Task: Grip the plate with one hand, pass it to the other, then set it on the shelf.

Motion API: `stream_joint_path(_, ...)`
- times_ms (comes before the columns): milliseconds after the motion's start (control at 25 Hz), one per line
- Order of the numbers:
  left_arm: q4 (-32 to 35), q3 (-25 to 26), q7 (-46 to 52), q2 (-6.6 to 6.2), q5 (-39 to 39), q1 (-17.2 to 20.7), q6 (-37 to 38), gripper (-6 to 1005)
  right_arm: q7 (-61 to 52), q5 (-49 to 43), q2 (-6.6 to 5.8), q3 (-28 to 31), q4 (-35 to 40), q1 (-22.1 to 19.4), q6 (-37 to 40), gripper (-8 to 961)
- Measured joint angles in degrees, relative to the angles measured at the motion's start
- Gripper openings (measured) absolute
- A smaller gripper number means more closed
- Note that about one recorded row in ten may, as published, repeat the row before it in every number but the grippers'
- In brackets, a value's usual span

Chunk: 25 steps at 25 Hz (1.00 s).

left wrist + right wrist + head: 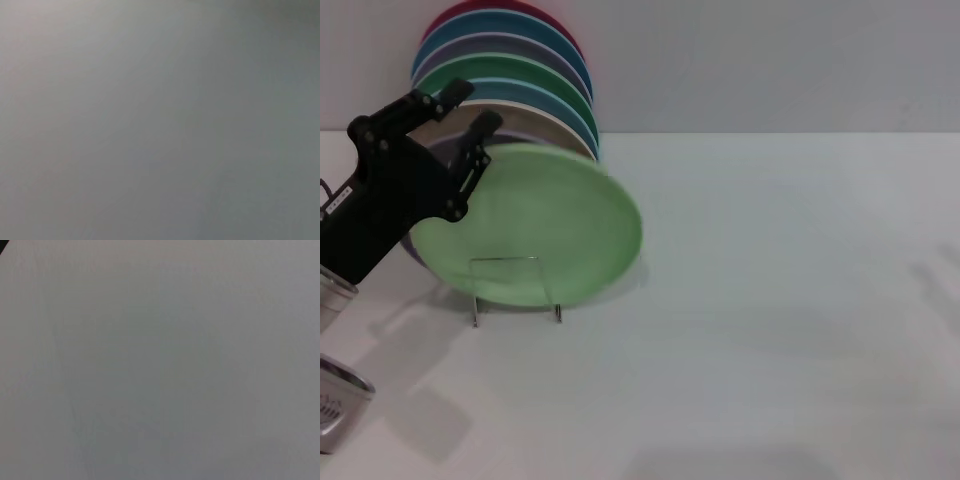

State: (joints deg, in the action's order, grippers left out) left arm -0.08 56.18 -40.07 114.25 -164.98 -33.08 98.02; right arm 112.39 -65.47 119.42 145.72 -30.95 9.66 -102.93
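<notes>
From my head camera I see the plate (535, 225), pale mint green, round and shallow with a plain matte face, standing tilted in the shelf (515, 290), whose thin wire loop crosses its lower edge; it sits at about nine o'clock from the middle of the view, in front of a row of other plates (505, 75) in red, blue, lilac, darker green and cream that lean behind it toward the wall. My left pincer (468, 110), black linked bars on a bulky black arm, is at the plate's upper left rim, around ten o'clock on the plate; its fingers are spread apart, one above and one close by the rim, and I cannot tell whether the lower one touches it. It has hold of nothing that I can make out. The white desk (770, 300) stretches open from twelve through six o'clock on the plate's right. Both wrist cameras give only a blank grey field, and my right pincer is out of sight.
</notes>
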Motion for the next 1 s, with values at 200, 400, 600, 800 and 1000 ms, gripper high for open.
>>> stream_joint_path(200, -0.2, 0.6, -0.1, 0.56, 0.2, 0.7, 0.3, 384, 0.3, -0.1, -0.09, 0.2, -0.3, -0.1, 0.0, 615)
stream_joint_path(400, -8.2, 6.3, -0.1, 0.73, 0.5, 5.7, 3.0, 543, 1.1, -0.3, -0.12, 0.2, -0.3, 0.0, 0.3, 616)
stream_joint_path(600, -15.9, 17.7, 5.0, 3.54, 0.5, 11.9, 7.6, 604, 9.5, 1.1, 0.08, 0.6, 0.9, -0.1, 0.5, 617)
stream_joint_path(800, -14.3, 26.9, 25.6, 4.56, 3.4, 15.0, 8.4, 614, 28.1, 8.1, 0.42, 0.2, 8.8, 0.5, 3.1, 618)
stream_joint_path(1000, -6.9, 27.0, 40.6, 4.59, 12.1, 16.1, 2.1, 658, 45.1, 12.3, 0.47, 0.3, 15.6, 3.5, 8.4, 619)
